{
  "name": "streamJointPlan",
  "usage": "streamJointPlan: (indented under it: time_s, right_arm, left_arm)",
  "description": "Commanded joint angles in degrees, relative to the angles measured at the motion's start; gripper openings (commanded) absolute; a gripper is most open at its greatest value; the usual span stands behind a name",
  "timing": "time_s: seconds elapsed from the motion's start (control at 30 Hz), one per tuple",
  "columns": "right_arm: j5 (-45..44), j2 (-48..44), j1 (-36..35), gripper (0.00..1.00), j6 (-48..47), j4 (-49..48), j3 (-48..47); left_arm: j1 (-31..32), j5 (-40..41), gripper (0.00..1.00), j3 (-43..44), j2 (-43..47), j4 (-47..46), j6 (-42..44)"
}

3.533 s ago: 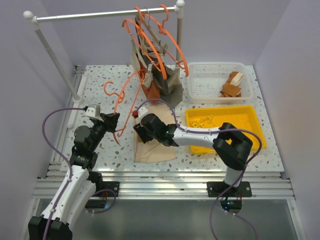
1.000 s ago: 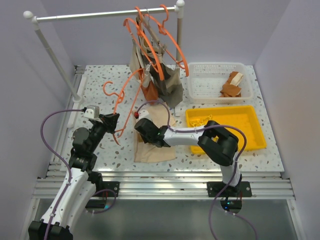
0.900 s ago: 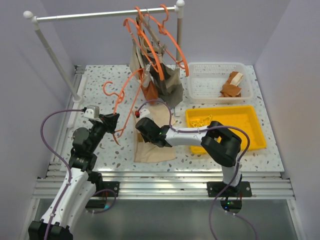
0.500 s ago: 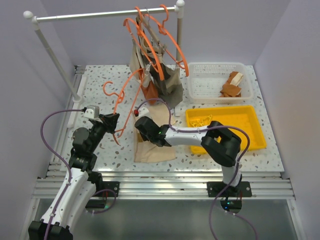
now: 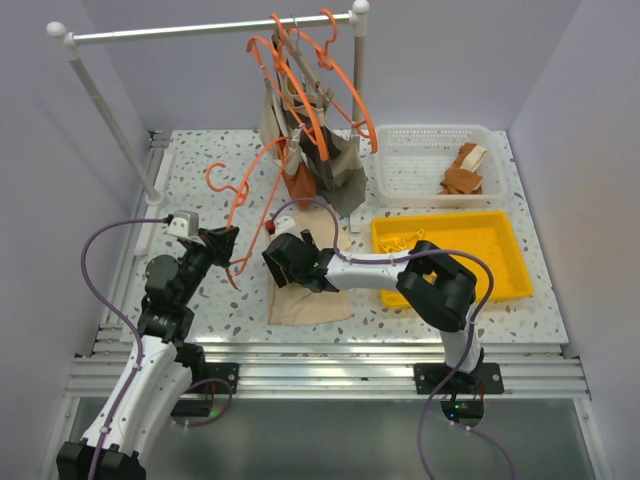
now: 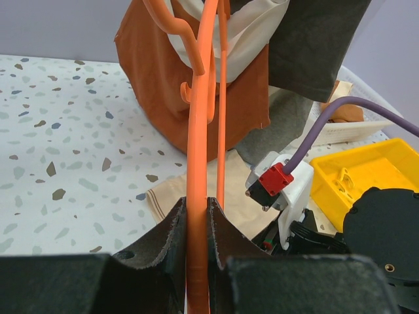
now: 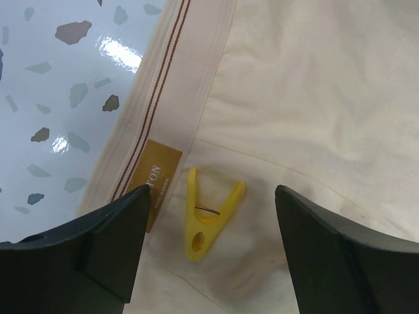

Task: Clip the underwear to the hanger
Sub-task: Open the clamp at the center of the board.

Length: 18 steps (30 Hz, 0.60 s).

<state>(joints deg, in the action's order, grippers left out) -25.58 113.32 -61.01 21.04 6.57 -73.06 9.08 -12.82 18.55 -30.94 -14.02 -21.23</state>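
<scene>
The cream-beige underwear (image 5: 312,298) lies flat on the table, its striped waistband and gold label in the right wrist view (image 7: 308,98). A yellow clip (image 7: 208,219) lies loose on the cloth. My right gripper (image 7: 211,197) is open just above it, one finger on each side of the clip, not touching it; it is over the middle of the underwear's left side in the top view (image 5: 284,262). My left gripper (image 6: 196,216) is shut on a shoulder arm of the orange hanger (image 6: 196,150), holding it tilted above the table to the left of the underwear (image 5: 250,195).
A clothes rack (image 5: 210,27) at the back carries more orange hangers and a dark garment (image 5: 340,165). A white basket (image 5: 425,150) holds rust-orange cloth. A yellow tray (image 5: 500,255) with clips sits to the right of the underwear.
My right gripper has shifted slightly left over the middle of the underwear's left side, and its elbow has moved. The left gripper and the hanger have stayed still.
</scene>
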Motion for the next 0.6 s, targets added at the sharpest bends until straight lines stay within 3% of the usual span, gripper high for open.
streamJointPlan:
  time_s: [0.0,0.23,0.57]
  right_arm:
    - [-0.61,-0.03,0.19,0.79,1.37,1.52,-2.79]
    - [-0.52,1.12,0.11,0.65,4.01,4.5,-4.28]
    - [0.71,1.91,0.1,0.63,7.53,5.04,-3.23]
  left_arm:
    - [0.23,-0.36,0.0,2.81,0.44,-1.62,1.11]
    - [0.32,-0.45,0.0,2.72,0.35,-1.8,0.93]
    - [0.59,-0.54,0.0,2.72,0.53,-1.89,1.02]
